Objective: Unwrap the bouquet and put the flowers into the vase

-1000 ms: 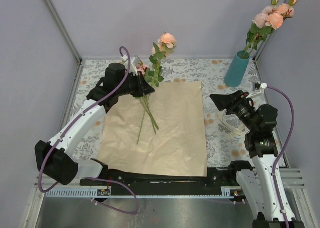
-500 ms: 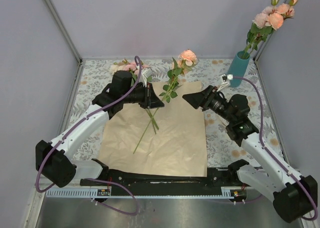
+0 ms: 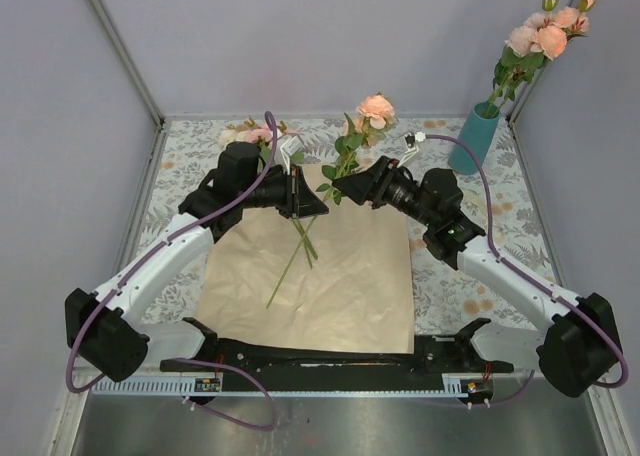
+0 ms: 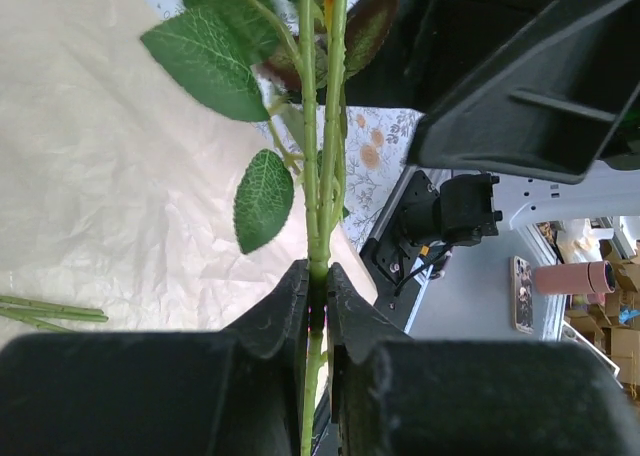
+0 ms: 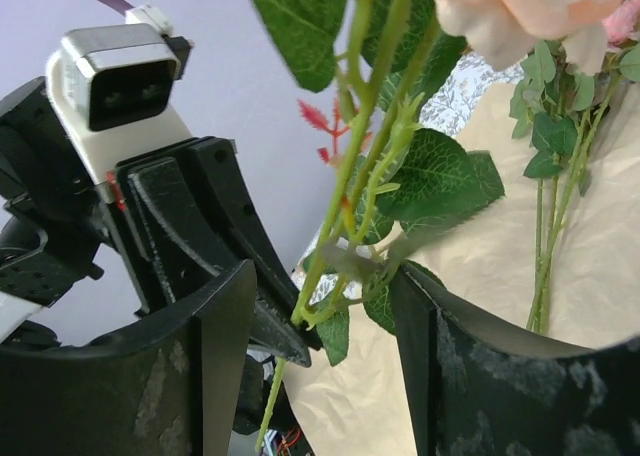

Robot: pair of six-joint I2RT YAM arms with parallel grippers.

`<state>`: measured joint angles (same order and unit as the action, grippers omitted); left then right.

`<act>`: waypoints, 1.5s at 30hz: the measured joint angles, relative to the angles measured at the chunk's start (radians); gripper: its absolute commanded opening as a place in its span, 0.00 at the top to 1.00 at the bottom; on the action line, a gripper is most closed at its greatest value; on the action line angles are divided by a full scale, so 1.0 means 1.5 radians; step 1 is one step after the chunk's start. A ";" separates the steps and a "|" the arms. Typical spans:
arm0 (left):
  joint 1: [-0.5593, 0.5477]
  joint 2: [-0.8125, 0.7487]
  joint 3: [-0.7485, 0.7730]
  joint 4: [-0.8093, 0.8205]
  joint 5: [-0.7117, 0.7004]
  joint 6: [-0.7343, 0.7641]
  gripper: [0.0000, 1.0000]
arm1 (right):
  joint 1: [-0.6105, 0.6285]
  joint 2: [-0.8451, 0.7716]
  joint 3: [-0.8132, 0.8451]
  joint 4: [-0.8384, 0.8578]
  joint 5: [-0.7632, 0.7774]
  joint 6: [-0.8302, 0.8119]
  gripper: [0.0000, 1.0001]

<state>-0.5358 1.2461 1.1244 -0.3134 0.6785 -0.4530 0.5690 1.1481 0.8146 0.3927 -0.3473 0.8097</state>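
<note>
Floral tablecloth (image 3: pixel 190 146) under kraft paper (image 3: pixel 350 276), loose stems (image 3: pixel 285 271); vase (image 3: pixel 473 139) right of flower (image 3: pixel 376 108)

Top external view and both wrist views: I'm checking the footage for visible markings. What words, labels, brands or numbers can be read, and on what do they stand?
No text can be read in any view.
Small orange and yellow tags on the front rail: too small to read.
Brown paper, vase and the camera box seen from the right wrist: no print shows.

floral tablecloth (image 3: pixel 185 141) carries tan paper (image 3: pixel 350 276), teal vase (image 3: pixel 473 139), loose roses (image 3: pixel 250 133).
</note>
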 measured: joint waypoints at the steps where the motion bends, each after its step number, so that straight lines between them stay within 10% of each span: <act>1: 0.000 -0.002 -0.001 0.001 0.000 0.000 1.00 | 0.004 0.010 0.004 0.005 0.002 0.001 0.39; 6: 0.000 -0.006 -0.001 0.006 0.000 0.000 1.00 | 0.021 0.056 0.012 0.028 0.010 0.013 0.49; 13: 0.000 -0.008 -0.004 0.006 -0.008 0.000 0.93 | 0.028 0.075 0.015 0.070 0.009 0.041 1.00; 26: -0.001 -0.027 -0.004 -0.033 -0.057 0.009 0.02 | 0.031 0.037 -0.001 0.099 0.145 -0.055 1.00; 36: -0.001 -0.127 -0.026 -0.097 -0.165 0.040 0.01 | 0.021 -0.099 0.116 -0.017 0.467 -0.465 1.00; 45: -0.001 -0.157 -0.055 -0.126 -0.270 0.055 0.01 | -0.099 -0.067 0.264 -0.016 0.558 -0.721 1.00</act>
<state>-0.5373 1.0103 1.0424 -0.5026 0.2729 -0.3710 0.4202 1.0477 1.2106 0.3683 0.4904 -0.2726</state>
